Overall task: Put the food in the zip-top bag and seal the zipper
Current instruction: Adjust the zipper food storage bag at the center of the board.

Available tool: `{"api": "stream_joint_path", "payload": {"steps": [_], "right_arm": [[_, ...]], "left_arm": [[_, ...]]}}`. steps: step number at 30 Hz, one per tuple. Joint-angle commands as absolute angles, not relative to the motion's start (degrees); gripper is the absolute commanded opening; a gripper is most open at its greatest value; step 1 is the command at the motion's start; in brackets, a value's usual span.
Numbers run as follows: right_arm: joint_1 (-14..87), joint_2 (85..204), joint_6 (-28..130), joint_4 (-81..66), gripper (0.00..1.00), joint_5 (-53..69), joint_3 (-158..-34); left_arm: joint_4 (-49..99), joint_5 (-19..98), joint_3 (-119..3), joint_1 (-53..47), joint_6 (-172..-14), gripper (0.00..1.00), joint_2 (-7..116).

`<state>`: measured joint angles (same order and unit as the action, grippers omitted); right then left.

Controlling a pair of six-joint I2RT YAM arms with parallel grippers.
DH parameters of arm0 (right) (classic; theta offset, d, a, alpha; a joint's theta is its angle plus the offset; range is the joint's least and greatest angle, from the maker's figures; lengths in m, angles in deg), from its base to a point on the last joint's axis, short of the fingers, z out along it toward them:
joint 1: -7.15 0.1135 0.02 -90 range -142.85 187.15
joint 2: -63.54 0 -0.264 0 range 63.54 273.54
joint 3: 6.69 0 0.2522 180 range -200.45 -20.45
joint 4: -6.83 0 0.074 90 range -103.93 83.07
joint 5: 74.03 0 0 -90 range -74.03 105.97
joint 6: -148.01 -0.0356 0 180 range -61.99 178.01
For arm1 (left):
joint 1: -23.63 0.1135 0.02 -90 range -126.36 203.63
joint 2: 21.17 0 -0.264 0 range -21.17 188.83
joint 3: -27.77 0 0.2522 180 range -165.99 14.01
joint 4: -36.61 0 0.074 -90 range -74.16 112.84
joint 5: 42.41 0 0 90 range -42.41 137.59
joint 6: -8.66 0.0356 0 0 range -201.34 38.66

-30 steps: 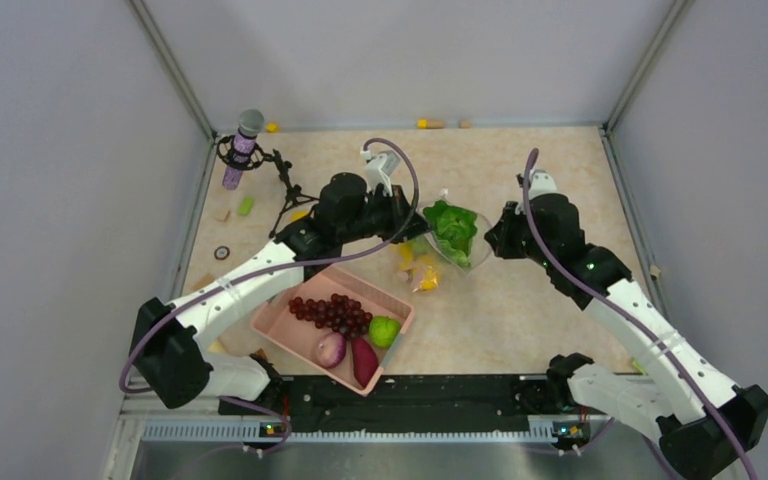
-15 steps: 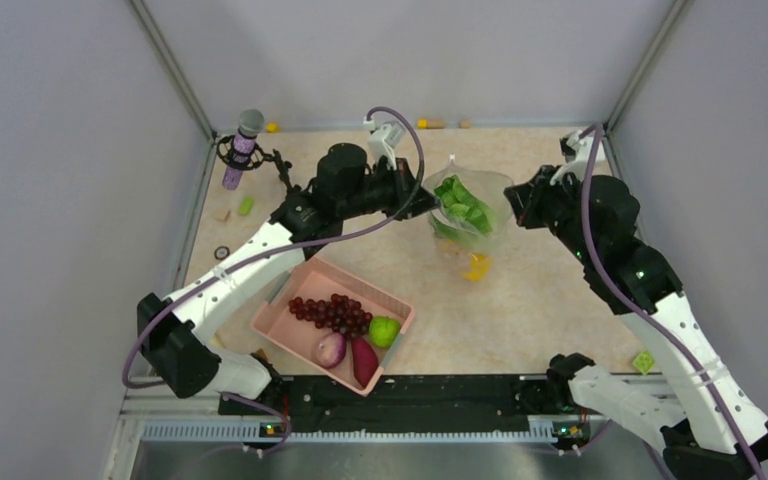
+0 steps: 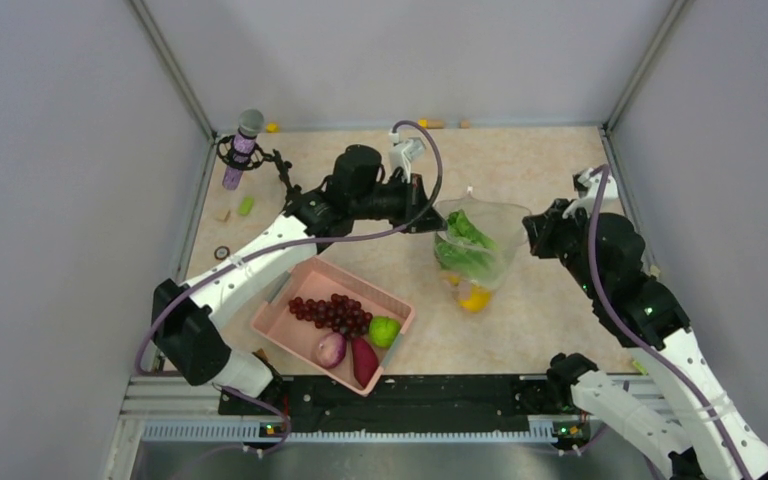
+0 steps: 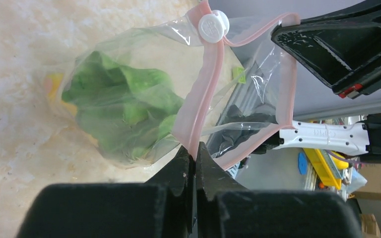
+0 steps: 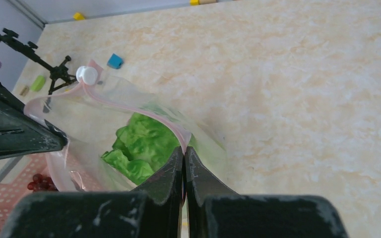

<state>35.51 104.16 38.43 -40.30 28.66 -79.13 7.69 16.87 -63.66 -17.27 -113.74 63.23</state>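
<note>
Top view: over the last second your two arms have lifted the zip-top bag [image 3: 485, 225] off the desk [image 3: 545, 325] and carried it right. It hangs centre-right, with lettuce [image 3: 465, 250] and a yellow fruit [image 3: 475, 298] inside. Grapes [image 3: 335, 312] and other food wait in the pink basket [image 3: 290, 293], lower centre.

Left wrist view: the left end effector [image 4: 195, 148] is pressed together on the zipper [image 4: 206, 94].

Right wrist view: the right end effector [image 5: 183, 148] pinches the zipper's opposite lip.

The thin strip could slip from either pinch, dropping the bag. Pulling wider may tear it. No writing is readable.
</note>
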Motion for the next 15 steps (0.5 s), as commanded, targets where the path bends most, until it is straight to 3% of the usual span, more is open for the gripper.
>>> {"api": "stream_joint_path", "payload": {"steps": [1, 5, 9, 12, 15], "right_arm": [[35.5, 101.7, 38.8, -35.1, 0.00, 32.6, -75.7], [35.4, 101.5, 39.1, -34.7, 0.00, 30.2, -75.1], [35.5, 101.5, 39.1, -34.8, 0.00, 29.2, -75.1], [35.5, 101.4, 39.3, -34.9, 0.00, 28.5, -75.1], [35.5, 102.1, 39.5, -34.8, 0.00, 27.7, -75.0]], "left_arm": [[8.2, 12.9, -66.4, -16.9, -111.8, 0.05, 64.8], [10.4, 10.4, -66.1, -16.9, -112.4, 0.35, 66.0], [11.6, 9.4, -65.4, -16.9, -112.0, 0.76, 65.4], [9.8, 12.3, -64.2, -16.9, -110.6, 0.92, 62.4], [8.4, 18.7, -60.3, -17.0, -109.8, 0.98, 57.5]]}}
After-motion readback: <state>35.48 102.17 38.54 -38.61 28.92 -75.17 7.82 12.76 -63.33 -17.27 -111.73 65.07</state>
